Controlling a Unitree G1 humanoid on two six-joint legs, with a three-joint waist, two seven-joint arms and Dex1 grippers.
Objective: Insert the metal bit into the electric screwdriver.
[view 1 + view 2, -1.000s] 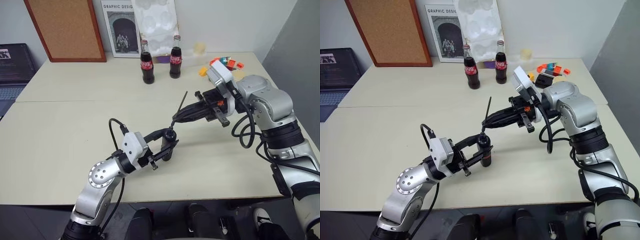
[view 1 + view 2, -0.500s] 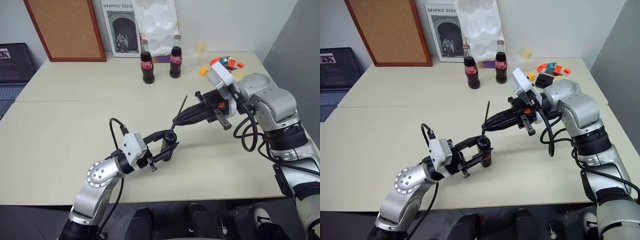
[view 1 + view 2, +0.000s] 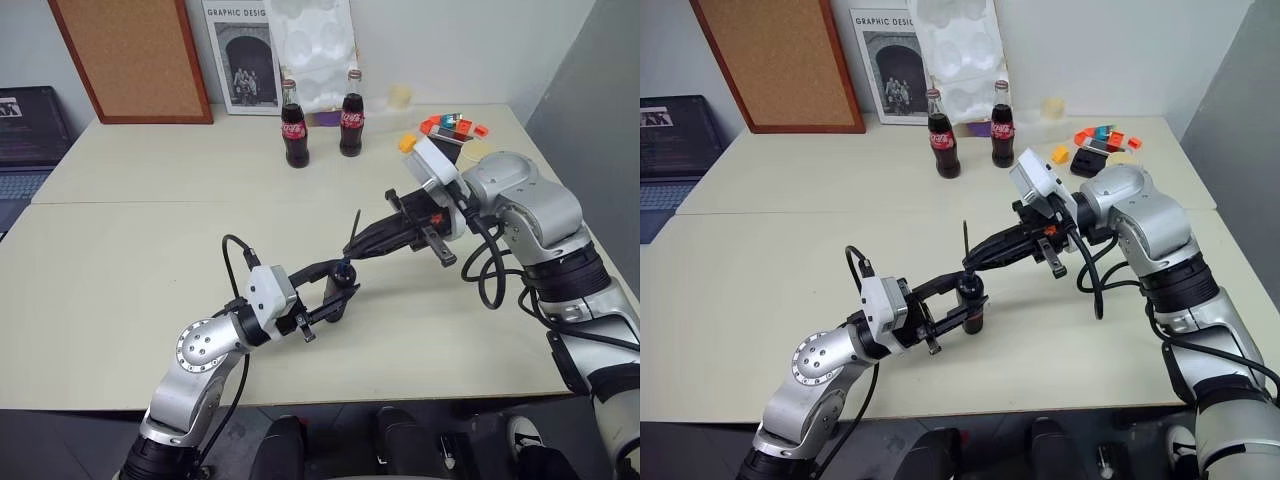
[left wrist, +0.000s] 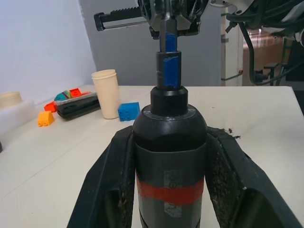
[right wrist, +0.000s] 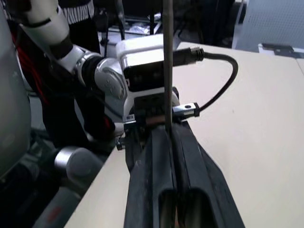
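Left gripper (image 3: 338, 292) clamps the electric screwdriver (image 3: 973, 304) upright above the surface (image 3: 130, 250). Directly above, right gripper (image 3: 976, 262), pinching the metal bit (image 3: 354, 226), has drawn closer than a second ago. Bare surface surrounds both; cola bottles (image 3: 294, 126) stand beyond.

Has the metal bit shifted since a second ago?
Yes. The metal bit has swung more upright and come toward the left, away from the cola bottles, over the electric screwdriver.

An office: pale desks (image 3: 150, 190), a cork board (image 3: 125, 55) and a laptop (image 3: 25, 140).
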